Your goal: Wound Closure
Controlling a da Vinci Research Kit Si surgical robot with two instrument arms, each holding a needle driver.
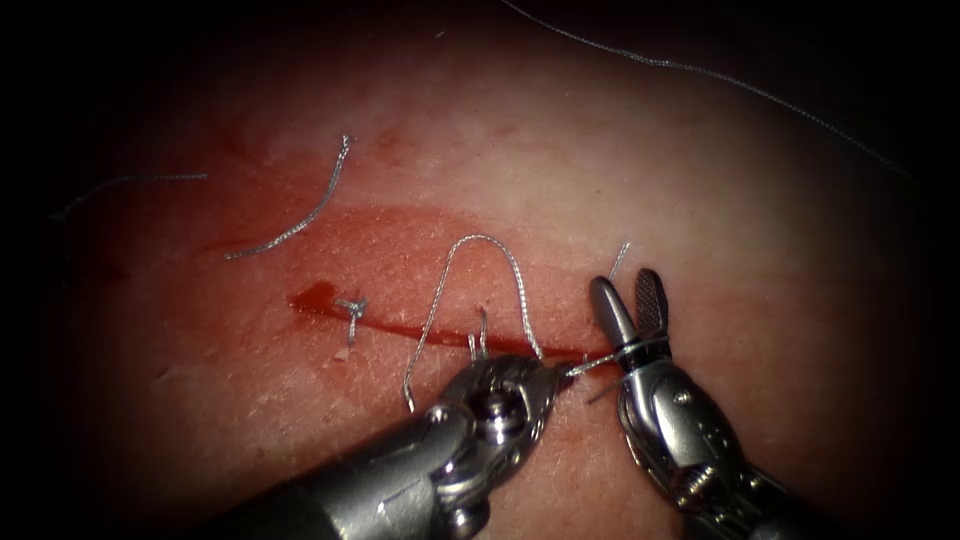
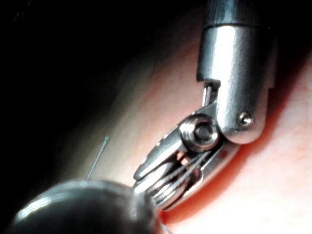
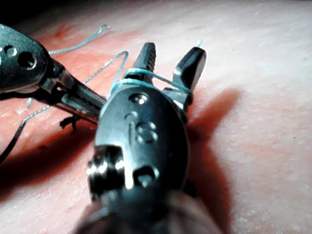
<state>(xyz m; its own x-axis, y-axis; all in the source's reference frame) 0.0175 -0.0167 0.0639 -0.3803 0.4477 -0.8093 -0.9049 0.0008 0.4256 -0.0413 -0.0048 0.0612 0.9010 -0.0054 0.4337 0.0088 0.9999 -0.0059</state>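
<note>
Endoscope view: two knots (image 1: 351, 307) tied on the cut (image 1: 440, 333), right stretch unclosed; left tool (image 1: 553, 374) fingers pinch thread (image 1: 486, 243) at the cut; right tool (image 1: 632, 300) fingers spread, thread wrapped round them; needle unseen.

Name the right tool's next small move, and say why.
Probably ease the right tool forward to the thread end just past its open, empty jaws. A loop of thread is already wrapped round that tool, and the left tool holds that strand shut in its jaws beside the cut.
</note>
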